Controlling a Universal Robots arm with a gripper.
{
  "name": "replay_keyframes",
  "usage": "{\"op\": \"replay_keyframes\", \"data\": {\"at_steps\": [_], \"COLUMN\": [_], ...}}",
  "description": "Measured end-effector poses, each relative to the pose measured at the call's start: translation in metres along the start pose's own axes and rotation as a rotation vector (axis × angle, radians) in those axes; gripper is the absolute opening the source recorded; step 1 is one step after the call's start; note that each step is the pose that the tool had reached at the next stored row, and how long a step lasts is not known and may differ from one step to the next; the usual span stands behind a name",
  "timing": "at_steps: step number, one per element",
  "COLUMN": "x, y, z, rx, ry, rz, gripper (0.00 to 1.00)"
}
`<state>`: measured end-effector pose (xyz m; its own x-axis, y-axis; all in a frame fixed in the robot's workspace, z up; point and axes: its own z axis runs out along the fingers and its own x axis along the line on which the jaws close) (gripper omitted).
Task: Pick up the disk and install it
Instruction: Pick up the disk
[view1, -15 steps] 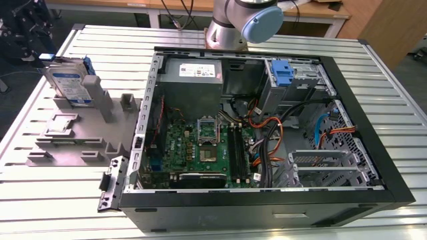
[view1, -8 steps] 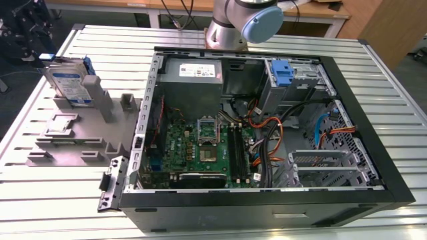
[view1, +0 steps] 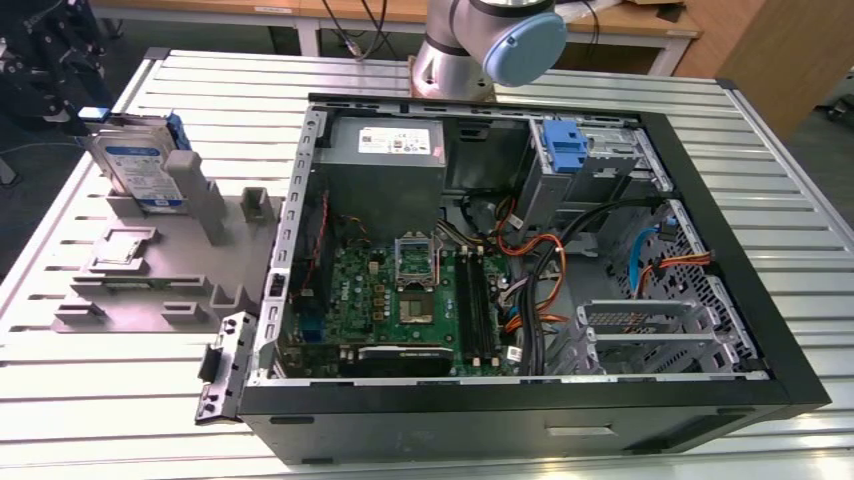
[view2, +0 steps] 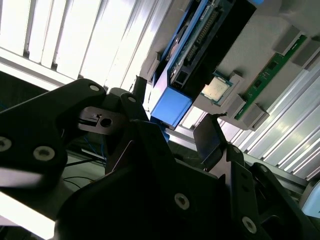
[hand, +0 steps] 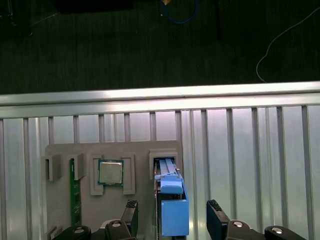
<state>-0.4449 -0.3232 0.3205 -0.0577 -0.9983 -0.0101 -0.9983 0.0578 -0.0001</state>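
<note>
Gripper (hand: 173, 214) jaws stand apart, one finger (hand: 131, 212) to each side of the disk (hand: 169, 197). In the first wrist view a gap shows on both sides, so there is no contact.

The disk stands on edge in the end slot of the grey holder (hand: 60, 150), next to the holder's pocket with the processor chip (hand: 110, 172). A memory stick (hand: 75, 195) sits further along the holder. In the exterior view the open computer case (view1: 747, 330) lies just beside the holder.

Assessment: the step in hand is the grasp.
- Centre the jaws so that both pads meet the disk's broad faces together; uneven contact would likely tip it in the slot.
- Bear on the metal body rather than the blue carrier rail (hand: 174, 215), which may flex.
- Keep the closing line square to the holder.
</note>
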Motion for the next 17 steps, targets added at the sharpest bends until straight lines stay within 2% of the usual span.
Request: {"op": "replay_keyframes", "data": {"at_steps": [1,17], "x": [0.0,0.0], "y": [0.0,0.0], "z": [0.0,0.0], "rx": [-0.0001,-0.0002], "ry": [0.0,0.0], "rz": [-0.013,-0.023], "gripper": [0.65,0.65]}}
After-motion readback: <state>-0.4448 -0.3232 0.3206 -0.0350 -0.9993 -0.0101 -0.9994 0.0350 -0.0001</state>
